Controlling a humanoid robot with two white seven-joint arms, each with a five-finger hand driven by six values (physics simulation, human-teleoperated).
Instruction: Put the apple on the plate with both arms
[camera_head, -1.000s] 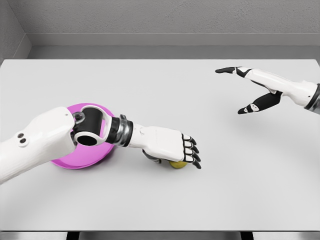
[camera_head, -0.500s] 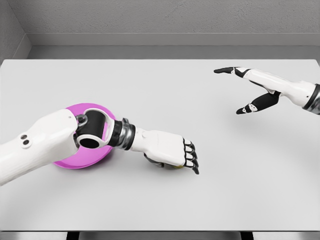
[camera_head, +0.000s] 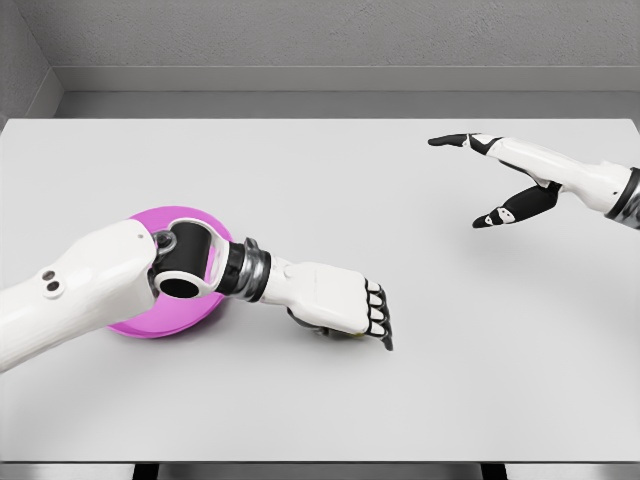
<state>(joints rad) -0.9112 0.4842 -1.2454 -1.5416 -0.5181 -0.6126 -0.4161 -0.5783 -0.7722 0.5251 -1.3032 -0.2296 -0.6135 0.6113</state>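
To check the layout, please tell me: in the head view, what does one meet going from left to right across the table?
pink plate → left hand, fingers curled downward → right hand, fingers spread, above the table.

The round magenta-pink plate (camera_head: 135, 322) sits flat on the table at the left side, low-rimmed and glossy — a good chunk of it is covered from view, only the top arc and lower left edge show. The apple is pretty much hidden — there's just a dark sliver (camera_head: 335, 333) peeking out under the left hand's palm, well right of the plate, resting on the tabletop, colour not really readable.
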